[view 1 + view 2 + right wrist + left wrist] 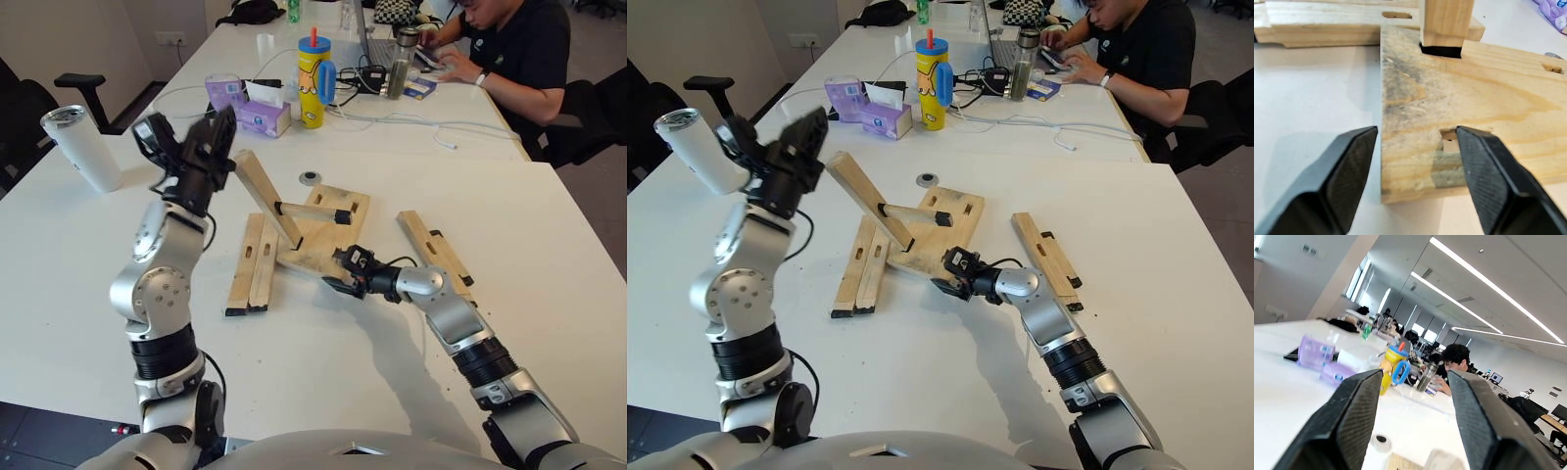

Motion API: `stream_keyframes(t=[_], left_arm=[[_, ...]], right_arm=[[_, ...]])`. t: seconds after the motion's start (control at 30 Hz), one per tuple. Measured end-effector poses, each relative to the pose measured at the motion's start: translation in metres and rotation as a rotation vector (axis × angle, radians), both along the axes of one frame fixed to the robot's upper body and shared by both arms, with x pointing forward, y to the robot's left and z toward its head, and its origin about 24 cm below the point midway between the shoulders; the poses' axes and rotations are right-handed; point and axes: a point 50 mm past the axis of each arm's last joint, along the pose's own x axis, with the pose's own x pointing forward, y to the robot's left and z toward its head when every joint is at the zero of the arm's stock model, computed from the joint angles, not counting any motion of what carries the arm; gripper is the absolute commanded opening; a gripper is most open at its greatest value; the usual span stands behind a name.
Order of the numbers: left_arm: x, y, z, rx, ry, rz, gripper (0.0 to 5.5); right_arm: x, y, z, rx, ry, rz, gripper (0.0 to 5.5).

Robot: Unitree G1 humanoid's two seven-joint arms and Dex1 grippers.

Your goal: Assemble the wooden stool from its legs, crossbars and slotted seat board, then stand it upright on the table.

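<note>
A: Right end effector (338, 277) first. State?
B: Released. We see both black fingers (1347, 171) spread wide, low over the white surface (323, 392). The near corner of the pale wooden slotted seat board (331, 235) sits between them. One finger is over bare surface, the other over the board beside an open slot. We cannot tell whether either pad touches the wood.
A: So it's grasping nothing?
B: Nothing. Just beyond that end effector a light wooden leg (265, 191) stands in a board slot, tilted toward the left arm's side. A short wooden crossbar with a black end (315, 211) lies over the board, one end meeting the leg.
A: Left end effector (191, 132)?
B: Also released. We mark the fingers apart with nothing between them, raised well above the surface. The leg's top end is close beside it on the right arm's side, not between the fingers.
A: Loose parts?
B: A pair of flat slotted wooden planks (252, 262) lies side by side below the left end effector, just beside the board. Two more wooden planks with black tips (434, 250) lie on the outer side of the right end effector, apart from the board.
A: Clutter?
B: We log a white insulated tumbler (83, 147) on the outer side of the left end effector. Beyond it are purple tissue packs (257, 113) and a yellow cup with a blue handle (312, 88). A small grey ring (311, 177) lies just past the board.
</note>
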Motion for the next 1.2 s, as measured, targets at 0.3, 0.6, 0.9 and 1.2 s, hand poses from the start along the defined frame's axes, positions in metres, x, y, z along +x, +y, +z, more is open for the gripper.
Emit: stream_keyframes(t=[0.3,0.6,0.9,1.2], left_arm=[[0.007,-0.017,-0.006,-0.049,0.017,-0.057,2.47],[0.009,-0.018,-0.001,-0.021,0.005,-0.053,2.47],[-0.01,0.047,0.036,-0.053,-0.176,0.072,2.47],[-0.051,0.062,-0.067,0.447,0.323,-0.14,2.47]], right_arm=[[0.0,0.0,0.0,0.002,0.001,-0.004,2.97],[0.0,0.0,0.0,0.002,0.0,-0.003,2.97],[0.0,0.0,0.0,0.005,0.001,-0.007,2.97],[-0.004,0.001,-0.003,0.016,-0.002,-0.034,2.97]])
